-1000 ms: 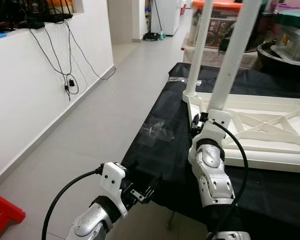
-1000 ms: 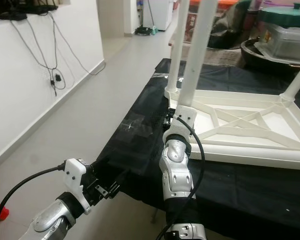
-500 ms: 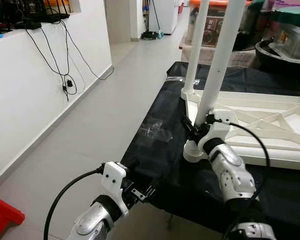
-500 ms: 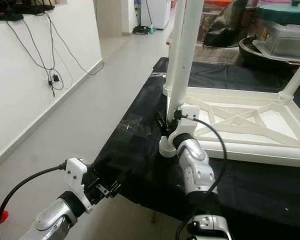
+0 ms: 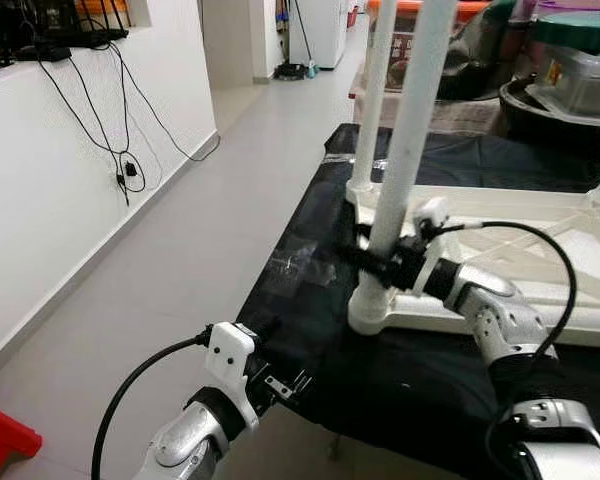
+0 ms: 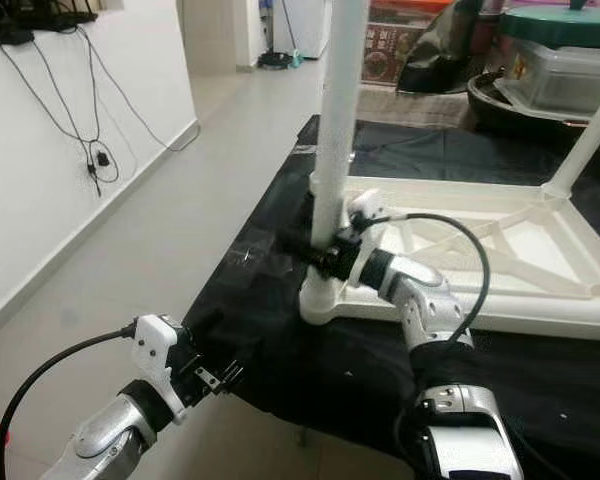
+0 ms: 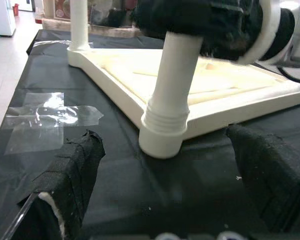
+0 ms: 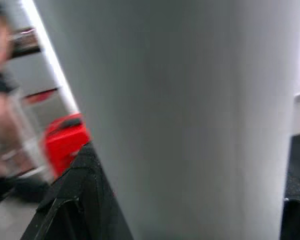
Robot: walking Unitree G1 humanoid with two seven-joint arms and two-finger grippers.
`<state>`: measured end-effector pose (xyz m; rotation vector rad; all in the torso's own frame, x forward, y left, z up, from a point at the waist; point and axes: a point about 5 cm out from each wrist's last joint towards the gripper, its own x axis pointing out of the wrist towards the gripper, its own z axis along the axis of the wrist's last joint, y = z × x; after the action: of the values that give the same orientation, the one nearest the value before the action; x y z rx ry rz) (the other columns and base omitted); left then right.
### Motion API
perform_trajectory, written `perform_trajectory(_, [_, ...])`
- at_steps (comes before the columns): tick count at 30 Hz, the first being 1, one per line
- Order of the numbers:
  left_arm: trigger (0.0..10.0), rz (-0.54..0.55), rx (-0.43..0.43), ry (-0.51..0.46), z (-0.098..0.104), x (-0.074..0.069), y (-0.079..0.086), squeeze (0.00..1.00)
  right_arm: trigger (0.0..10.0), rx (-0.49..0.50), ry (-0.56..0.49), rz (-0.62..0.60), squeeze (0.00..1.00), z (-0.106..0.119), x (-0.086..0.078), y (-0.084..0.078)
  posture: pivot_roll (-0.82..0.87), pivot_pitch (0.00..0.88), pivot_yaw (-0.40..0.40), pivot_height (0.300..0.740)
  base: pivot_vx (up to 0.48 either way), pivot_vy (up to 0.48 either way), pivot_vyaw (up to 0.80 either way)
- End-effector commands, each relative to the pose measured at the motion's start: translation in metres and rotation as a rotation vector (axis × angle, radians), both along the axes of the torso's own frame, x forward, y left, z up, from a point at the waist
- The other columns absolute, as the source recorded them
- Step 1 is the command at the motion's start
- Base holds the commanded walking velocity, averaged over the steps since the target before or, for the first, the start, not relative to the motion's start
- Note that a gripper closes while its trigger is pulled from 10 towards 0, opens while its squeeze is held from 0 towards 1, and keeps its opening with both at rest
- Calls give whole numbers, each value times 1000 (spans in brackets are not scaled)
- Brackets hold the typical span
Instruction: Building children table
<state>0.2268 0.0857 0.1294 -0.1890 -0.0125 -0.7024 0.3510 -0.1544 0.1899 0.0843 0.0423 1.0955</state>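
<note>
A white children's table [image 5: 540, 215] lies upside down on a black-covered work table [image 5: 420, 385], with its legs pointing up. The near leg [image 5: 405, 150] stands in the socket [image 5: 370, 310] at the near left corner. My right gripper [image 5: 378, 266] reaches in from the right and is shut on this leg just above the socket. In the right wrist view the white leg [image 8: 190, 120] sits between the black fingers [image 8: 85, 200]. My left gripper [image 5: 285, 385] hangs open at the black table's front left edge, apart from the leg, and its fingers [image 7: 72, 170] hold nothing.
A patch of clear tape [image 5: 305, 265] sticks to the black cloth left of the leg. A second leg [image 5: 372, 90] rises behind. Storage bins [image 5: 580, 80] crowd the back right. Grey floor [image 5: 180, 250], a white wall with cables [image 5: 130, 150] and a red stool [image 5: 0, 440] are on the left.
My right forearm has swung from upright in front of the leg down to the right, and its gripper now clasps the leg from the side. The left gripper has stayed put.
</note>
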Motion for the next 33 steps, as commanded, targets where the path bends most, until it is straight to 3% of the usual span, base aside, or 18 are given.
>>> perform_trajectory(1, [10000, 4, 10, 9, -4, 0, 1, 0, 10000, -59, 15, 165, 0, -7, -3, 23, 107, 26, -14, 740, 0, 0, 0])
perform_trajectory(5, [10000, 4, 10, 8, -4, 0, 2, 0, 10000, -74, 16, 204, 0, -9, -3, 28, 110, 28, -14, 740, 0, 0, 0])
perform_trajectory(6, [10000, 5, 10, 8, -4, 0, 2, 0, 3922, -84, 8, 224, 0, -9, -2, 33, 111, 28, -15, 740, 0, 0, 0])
perform_trajectory(7, [10000, 4, 10, 8, -4, 0, 2, 0, 0, -80, 0, 240, 0, -8, -2, 37, 110, 28, -15, 740, 0, 0, 0])
perform_trajectory(12, [10000, 3, 11, 7, -4, 0, 1, 0, 0, -64, 8, 179, 0, -7, 2, 39, 110, 27, -16, 740, 0, 0, 0])
perform_trajectory(15, [10000, 4, 11, 7, -4, 0, 0, 0, 0, -12, -7, 55, 0, -6, 5, 36, 110, 27, -23, 740, 0, 0, 0])
perform_trajectory(16, [10000, 6, 10, 7, -4, 0, 0, 0, 0, 8, -22, -56, 0, -7, 6, 33, 110, 27, -23, 740, 0, 0, 0])
perform_trajectory(17, [10000, 6, 10, 7, -4, 0, 0, 0, 0, 8, -22, -56, 0, -7, 6, 33, 110, 27, -23, 740, 0, 0, 0])
perform_trajectory(18, [10000, 8, 10, 8, -4, 0, 1, 0, 0, 22, -42, -278, 0, -10, 9, 25, 97, 30, -16, 740, 0, 0, 0])
perform_trajectory(19, [10000, 8, 10, 8, -4, 0, 1, 0, 0, 22, -42, -278, 0, -10, 9, 25, 97, 30, -16, 740, 0, 0, 0])
perform_trajectory(20, [10000, 8, 10, 8, -4, 0, 1, 0, 0, 24, -47, -374, 0, -11, 11, 21, 97, 30, -16, 740, 0, 0, 0])
perform_trajectory(21, [10000, 7, 9, 9, -5, 0, 1, 0, 0, 41, -33, -585, 0, -13, 14, 12, 87, 33, -9, 740, 0, 0, 0])
perform_trajectory(22, [10000, 7, 9, 9, -5, 0, 1, 0, 0, 41, -33, -585, 0, -13, 14, 12, 87, 33, -9, 740, 0, 0, 0])
perform_trajectory(23, [10000, 6, 9, 10, -5, 1, 1, 0, 0, 52, -19, -731, 0, -15, 15, 5, 87, 33, -9, 740, 0, 0, 0])
perform_trajectory(24, [10000, 6, 9, 10, -5, 1, 1, 0, 0, 52, -19, -731, 0, -15, 15, 5, 87, 33, -9, 740, 0, 0, 0])
perform_trajectory(26, [10000, -1, 10, 11, -5, 1, 1, 0, 0, 26, -11, -1126, 0, -23, 0, -12, 75, 30, -3, 740, 0, 0, 0])
perform_trajectory(28, [10000, -5, 10, 11, -5, 2, 1, 0, 0, 7, -31, -1363, 0, -24, -16, -18, 75, 26, -3, 740, 0, 0, 0])
perform_trajectory(33, [10000, -7, 10, 12, -6, 2, 0, 0, 0, 11, -38, -1460, 0, -24, -23, -15, 76, 20, -8, 740, 0, 0, 0])
